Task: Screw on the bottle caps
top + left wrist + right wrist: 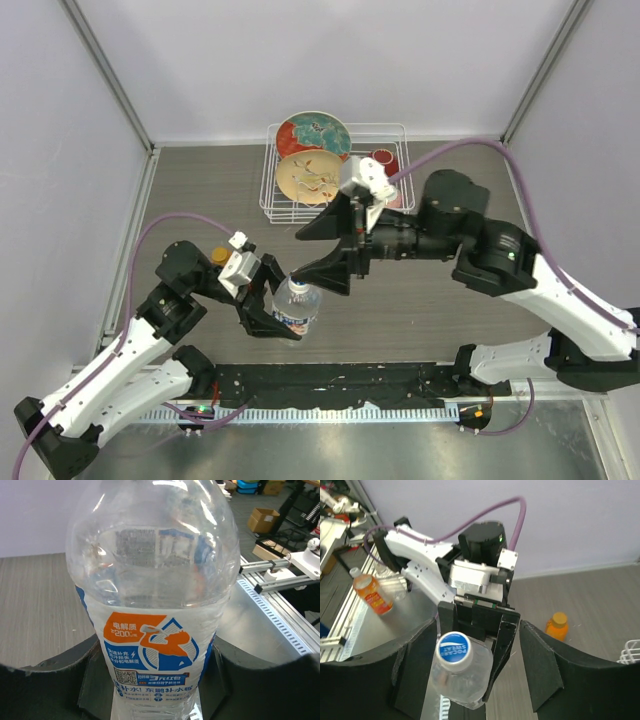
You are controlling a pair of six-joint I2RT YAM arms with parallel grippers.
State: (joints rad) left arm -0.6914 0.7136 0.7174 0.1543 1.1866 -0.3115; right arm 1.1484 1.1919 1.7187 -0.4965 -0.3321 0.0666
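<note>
My left gripper (285, 318) is shut on the clear water bottle (296, 308) with the white-blue label and holds it upright; the bottle (155, 580) fills the left wrist view between both jaws (155, 685). The white cap (454, 649), blue on top, sits on the bottle's mouth. My right gripper (297, 255) is open just above it; in the right wrist view (477, 625) the cap lies between the fingers, close to the left one (417, 670). The squat orange bottle (218, 256) stands behind my left arm, with its orange cap (559, 618) on top.
A white wire dish rack (270, 180) with two patterned plates (312, 135) and a red bowl (386, 160) stands at the back centre. A metal strip (400, 440) runs along the near edge. Another orange bottle (372, 596) shows beyond the table.
</note>
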